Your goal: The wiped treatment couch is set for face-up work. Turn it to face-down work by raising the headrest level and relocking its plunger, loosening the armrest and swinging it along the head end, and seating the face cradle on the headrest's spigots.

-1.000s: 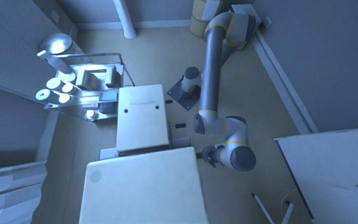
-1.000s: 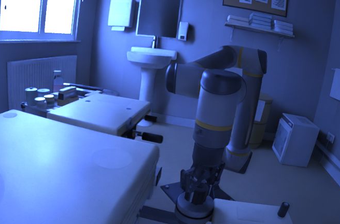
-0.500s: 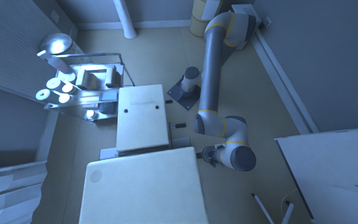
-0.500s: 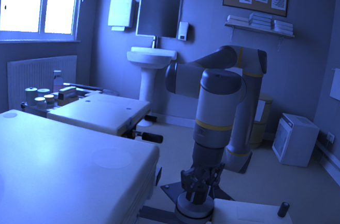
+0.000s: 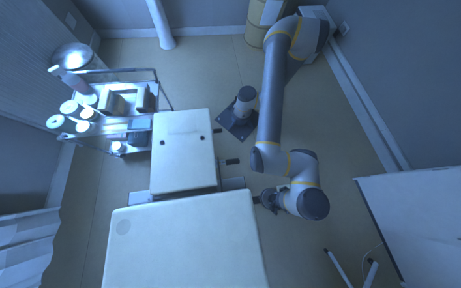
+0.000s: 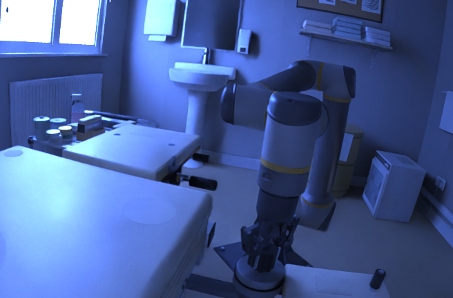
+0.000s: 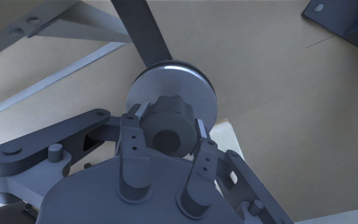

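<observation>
The armrest pad (image 6: 334, 283) is mostly hidden under my wrist in the side camera; only its pale corner (image 7: 224, 133) shows in the wrist camera. Its dark lobed clamp knob (image 7: 169, 129) sits on a round grey disc (image 7: 171, 92) at the couch's right side. The headrest (image 5: 183, 150) lies level beyond the main couch pad (image 5: 185, 240), with two spigot holes (image 5: 181, 140) in its top. A black plunger handle (image 5: 230, 162) sticks out of its right edge. The face cradle (image 5: 124, 100) sits on the trolley. My gripper (image 7: 169, 122) is closed around the clamp knob.
The trolley (image 5: 110, 111) with jars and a bottle stands left of the headrest. My base plate (image 5: 237, 123) is bolted to the floor right of the headrest. A counter (image 5: 429, 218) fills the right side. A sink pedestal (image 6: 199, 105) and a bin (image 6: 348, 158) stand by the far wall.
</observation>
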`<state>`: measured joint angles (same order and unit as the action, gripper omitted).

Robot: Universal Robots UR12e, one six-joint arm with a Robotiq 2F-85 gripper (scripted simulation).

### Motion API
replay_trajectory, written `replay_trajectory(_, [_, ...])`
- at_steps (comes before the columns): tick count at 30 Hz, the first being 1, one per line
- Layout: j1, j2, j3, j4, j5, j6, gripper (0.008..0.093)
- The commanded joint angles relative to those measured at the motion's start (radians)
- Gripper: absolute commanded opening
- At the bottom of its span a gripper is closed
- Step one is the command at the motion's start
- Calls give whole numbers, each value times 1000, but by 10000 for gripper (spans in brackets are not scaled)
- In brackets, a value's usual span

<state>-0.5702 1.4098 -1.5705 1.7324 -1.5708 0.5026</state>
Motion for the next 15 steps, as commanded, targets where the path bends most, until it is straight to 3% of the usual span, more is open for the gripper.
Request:
replay_trajectory(1, [0,0,1,1,0,-1,80])
replay_trajectory(15, [0,0,1,1,0,-118,80])
